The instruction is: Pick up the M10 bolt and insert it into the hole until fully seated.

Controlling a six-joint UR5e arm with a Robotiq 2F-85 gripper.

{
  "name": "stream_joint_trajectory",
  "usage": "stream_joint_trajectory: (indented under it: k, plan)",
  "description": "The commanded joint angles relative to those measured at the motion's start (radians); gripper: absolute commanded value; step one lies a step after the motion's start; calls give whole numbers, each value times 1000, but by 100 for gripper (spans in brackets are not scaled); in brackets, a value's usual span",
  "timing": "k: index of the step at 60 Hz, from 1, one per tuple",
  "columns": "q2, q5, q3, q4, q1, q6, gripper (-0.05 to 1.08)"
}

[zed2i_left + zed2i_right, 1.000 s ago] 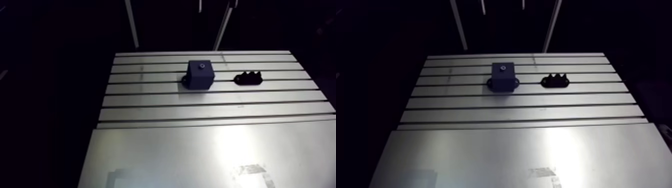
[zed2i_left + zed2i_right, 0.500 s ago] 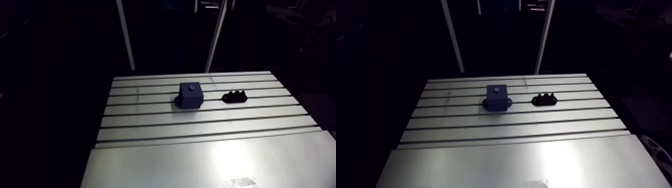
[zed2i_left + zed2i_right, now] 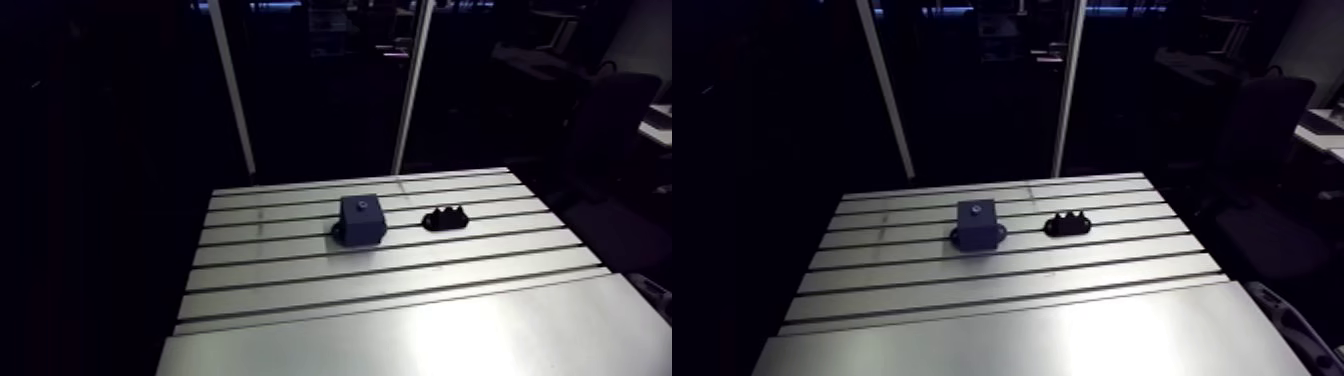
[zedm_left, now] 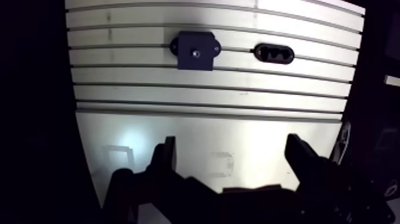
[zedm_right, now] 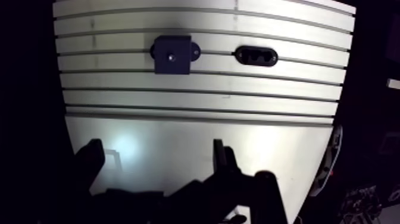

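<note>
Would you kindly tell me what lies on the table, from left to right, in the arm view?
First the dark blue block with a small bolt in its top → then the black ridged holder. They stand apart on the slotted table.

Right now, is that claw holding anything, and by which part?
Nothing is held. The gripper is open and empty, well short of the dark block and black holder.
</note>
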Motion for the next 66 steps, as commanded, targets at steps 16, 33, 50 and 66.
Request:
stream_joint_trajectory:
  k: [16, 33, 50, 66]
  plan:
    - [-8, 3, -2, -4, 2, 8, 1]
    - [-46, -9, 62, -44, 50, 93, 1]
    - [-115, -10, 173, -67, 44, 92, 1]
    - [-124, -10, 171, -77, 41, 87, 1]
